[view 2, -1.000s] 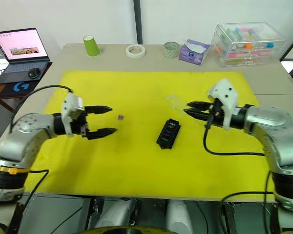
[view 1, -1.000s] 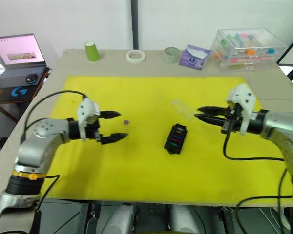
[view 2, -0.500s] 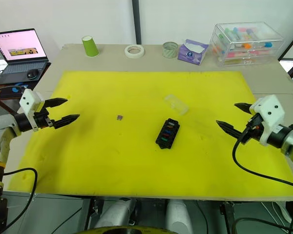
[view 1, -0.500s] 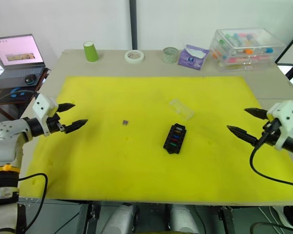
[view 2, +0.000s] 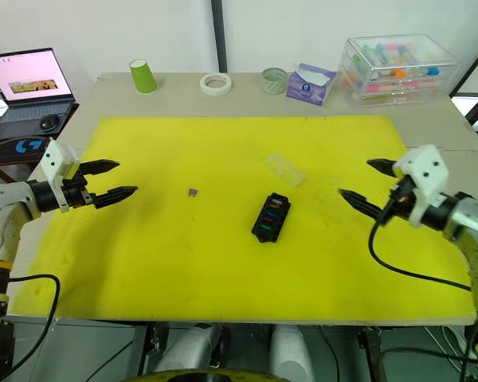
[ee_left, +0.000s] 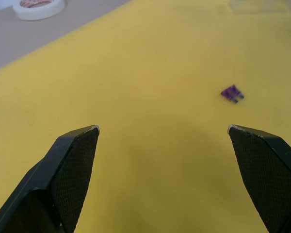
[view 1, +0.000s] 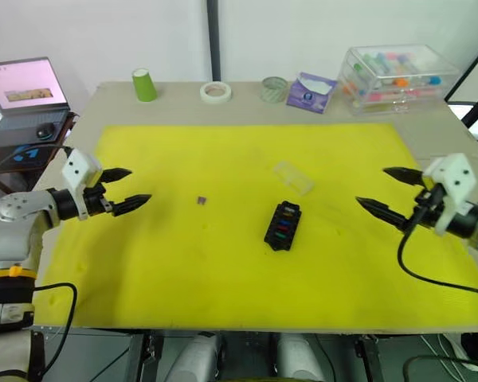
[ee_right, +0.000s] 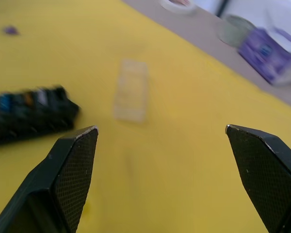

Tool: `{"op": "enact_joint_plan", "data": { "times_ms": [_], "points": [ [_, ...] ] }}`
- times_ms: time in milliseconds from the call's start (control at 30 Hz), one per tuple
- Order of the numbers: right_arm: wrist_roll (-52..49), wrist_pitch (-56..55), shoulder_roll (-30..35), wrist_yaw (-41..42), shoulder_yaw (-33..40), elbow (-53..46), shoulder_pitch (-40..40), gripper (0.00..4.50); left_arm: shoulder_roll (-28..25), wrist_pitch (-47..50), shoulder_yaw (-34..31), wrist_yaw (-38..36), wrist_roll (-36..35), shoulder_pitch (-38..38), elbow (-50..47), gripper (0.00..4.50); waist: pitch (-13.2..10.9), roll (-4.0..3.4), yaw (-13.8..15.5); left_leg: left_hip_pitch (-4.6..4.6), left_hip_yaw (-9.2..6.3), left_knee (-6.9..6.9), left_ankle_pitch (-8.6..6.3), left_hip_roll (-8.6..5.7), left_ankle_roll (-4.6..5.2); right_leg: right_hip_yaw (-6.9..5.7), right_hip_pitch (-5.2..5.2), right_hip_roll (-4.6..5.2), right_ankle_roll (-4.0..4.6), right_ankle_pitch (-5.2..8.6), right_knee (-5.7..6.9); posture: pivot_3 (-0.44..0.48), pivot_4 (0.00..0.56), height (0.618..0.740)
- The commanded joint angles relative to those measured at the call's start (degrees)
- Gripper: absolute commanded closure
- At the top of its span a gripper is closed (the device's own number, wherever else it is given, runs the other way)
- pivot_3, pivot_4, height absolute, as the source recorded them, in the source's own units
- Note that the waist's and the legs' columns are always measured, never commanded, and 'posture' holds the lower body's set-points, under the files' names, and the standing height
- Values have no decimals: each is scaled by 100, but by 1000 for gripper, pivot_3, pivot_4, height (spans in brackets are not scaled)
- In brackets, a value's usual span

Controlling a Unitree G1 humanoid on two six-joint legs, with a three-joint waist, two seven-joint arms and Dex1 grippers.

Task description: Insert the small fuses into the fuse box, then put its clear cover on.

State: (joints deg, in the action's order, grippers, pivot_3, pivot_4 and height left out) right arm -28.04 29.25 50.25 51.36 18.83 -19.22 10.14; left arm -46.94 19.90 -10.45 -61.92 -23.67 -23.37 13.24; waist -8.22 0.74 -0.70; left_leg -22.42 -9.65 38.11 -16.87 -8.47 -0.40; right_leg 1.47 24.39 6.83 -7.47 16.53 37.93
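Both grippers, left (view 1: 130, 186) and right (view 1: 386, 192), have been drawn back, jaws open and empty; one tiny purple translucent fuse (view 1: 201, 200) seemingly remains outside the black slotted fuse box (view 1: 283, 226).

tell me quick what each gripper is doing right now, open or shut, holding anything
Left gripper: open, holding nothing, above the yellow mat.
Right gripper: open, holding nothing, above the mat's other side.

the only readable sign is a blue "g" logo on the dark pad (view 2: 21, 146) beneath the laptop (view 2: 25, 89), on the side stand left of the table. the laptop screen shows pictures and lines too small to read, and the print on the purple tissue pack (view 2: 311, 83) is likewise illegible.
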Motion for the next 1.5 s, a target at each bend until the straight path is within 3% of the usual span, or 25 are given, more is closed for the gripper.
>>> {"op": "enact_joint_plan", "data": {
  "times_ms": [33, 233, 333, 467, 533, 733, 867, 1100, 1500],
  "points": [
    [-363, 301, -36, 37, -437, -532, 487, 54, -99, 1013, -302, 219, -509, -55, -498, 0, 0, 0, -5, 0, 0, -1, 0, 0, 0, 0, 0, 0, 0, 0, -1, 0, 150, 740],
    [-769, 836, -409, -4, -1494, -1135, 1493, 54, -149, 3187, -826, 865, -1477, 30, -1060, 0, 0, 1, -2, -2, -2, 0, 0, 0, 0, -1, 3, 0, 0, 0, 0, 0, 150, 740],
    [-222, 683, -508, -93, -2159, -1236, 1944, 54, -185, 5151, -1461, 1236, -2336, -170, -643, 0, -1, 1, 3, -2, -2, 2, 0, -1, 0, -1, 4, -1, 0, 0, 2, 0, 150, 740],
    [-117, 654, -579, -153, -2307, -1274, 1872, 54, 34, 6476, -2041, 1790, -2803, -744, -340, 0, -1, 14, 40, -3, -9, 6, 0, -5, 0, -5, 6, -4, 0, 0, 10, 0, 150, 740],
    [-123, 646, -668, -216, -2309, -1254, 1877, 54, 73, 7104, -1918, 1991, -2899, -1133, 62, 0, 1, 18, 46, -4, -10, 12, 0, -8, 0, -7, 2, -3, 0, 0, 9, 0, 150, 740],
    [-73, 610, -806, -309, -2336, -1186, 1961, 54, 27, 7260, -1110, 2101, -3600, -1965, 1488, 0, 1, 18, -27, -4, -9, 10, 0, -8, -1, -4, 9, -1, 0, 0, 17, 0, 150, 740],
    [-88, 683, -859, -377, -2341, -1259, 1941, 54, 397, 7250, -489, 2052, -3212, -2367, 1860, 0, 2, 18, -25, -4, -8, 7, 1, -8, -1, -4, 17, -2, 0, 0, 20, 0, 150, 740],
    [-65, 840, -850, -566, -2300, -1406, 1853, 54, 736, 6730, 61, 1599, -2633, -2417, 2109, 0, 2, 18, -24, -4, -6, 8, 1, -10, -2, -3, 17, -1, 0, 0, 19, 0, 150, 740],
    [-235, 1061, -859, -671, -2217, -1477, 1882, 54, 1192, 6016, 163, 1078, -1923, -2795, 3110, 0, 2, 19, 6, -5, -6, 10, 1, -13, -2, -4, 13, -1, 0, 0, 18, 0, 150, 740]
  ]
}}
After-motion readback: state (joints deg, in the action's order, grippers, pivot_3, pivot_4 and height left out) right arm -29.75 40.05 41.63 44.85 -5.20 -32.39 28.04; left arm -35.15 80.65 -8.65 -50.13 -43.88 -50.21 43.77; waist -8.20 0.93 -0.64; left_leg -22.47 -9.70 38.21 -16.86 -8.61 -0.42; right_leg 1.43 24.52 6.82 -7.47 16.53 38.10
